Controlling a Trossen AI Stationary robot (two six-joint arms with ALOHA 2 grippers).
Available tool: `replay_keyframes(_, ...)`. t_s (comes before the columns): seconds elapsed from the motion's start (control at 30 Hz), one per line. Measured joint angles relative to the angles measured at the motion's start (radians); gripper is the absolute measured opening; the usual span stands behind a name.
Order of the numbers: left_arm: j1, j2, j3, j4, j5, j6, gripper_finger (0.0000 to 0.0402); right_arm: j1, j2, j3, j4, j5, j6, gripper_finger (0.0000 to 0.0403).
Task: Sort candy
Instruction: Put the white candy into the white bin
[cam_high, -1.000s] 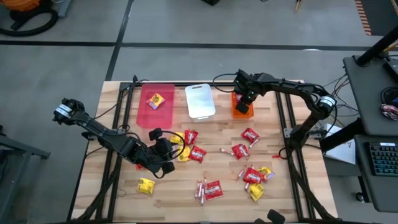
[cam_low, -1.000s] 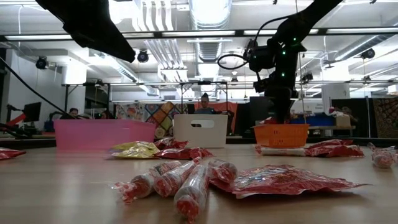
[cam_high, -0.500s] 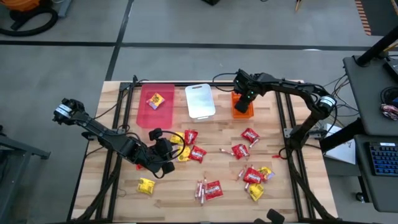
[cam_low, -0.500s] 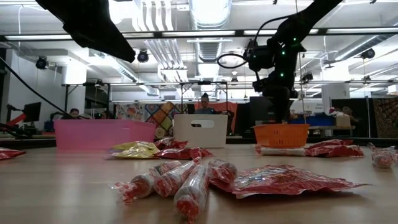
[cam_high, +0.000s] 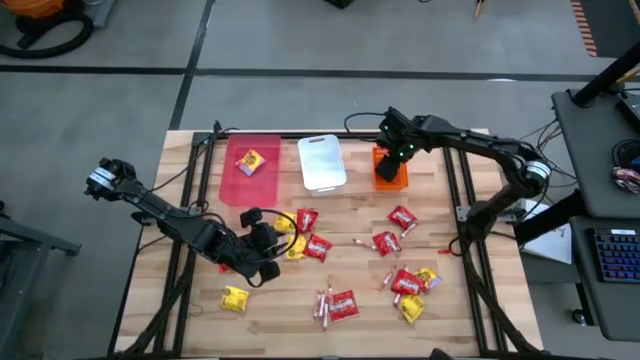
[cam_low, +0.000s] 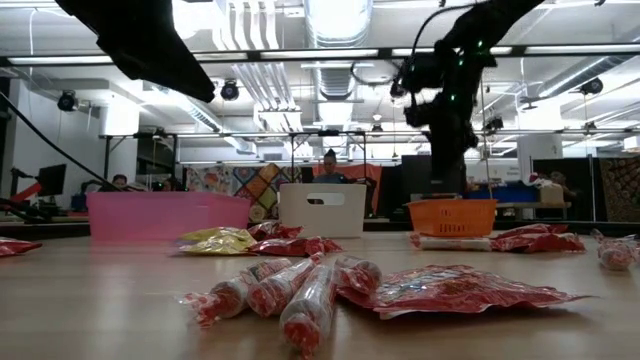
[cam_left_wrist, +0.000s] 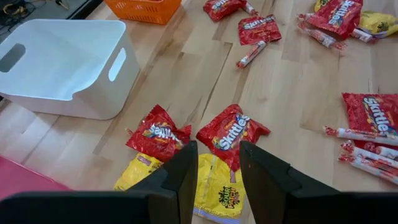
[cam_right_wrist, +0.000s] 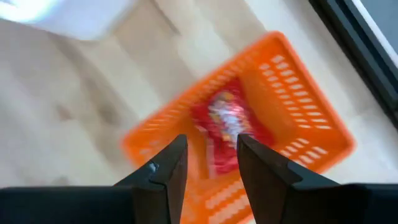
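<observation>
nearby — white bin (cam_high: 322, 163) beside orange basket (cam_high: 390, 171)

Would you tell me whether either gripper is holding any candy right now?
No. The right gripper is open above the orange basket; the left gripper is open over a yellow packet.

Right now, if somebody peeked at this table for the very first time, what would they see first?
Probably the bright candy scattered over the near half of the wooden table. Next, three bins along the far edge: pink, white and orange. The right gripper hangs open above the orange bin, where a red packet lies.
</observation>
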Motion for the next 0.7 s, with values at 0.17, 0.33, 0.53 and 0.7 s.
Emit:
replay_keyframes(0.17,0.000,0.000,0.000,-0.001,0.038,-0.005,0.0103,0.094,-0.091,-0.004,-0.004,-0.032,0.051,0.0129)
replay_keyframes(0.33,0.000,0.000,-0.002,-0.007,0.054,0.000,0.0108,0.228,-0.166,-0.005,-0.004,-0.034,0.104,0.0129)
replay_keyframes(0.53,-0.003,0.018,-0.070,0.027,0.074,0.058,0.0157,0.375,-0.229,-0.026,0.006,-0.031,0.158,0.0130)
replay_keyframes(0.7,-0.004,0.058,-0.161,0.146,0.080,0.080,0.0203,0.454,-0.277,-0.081,0.028,-0.007,0.220,0.0132)
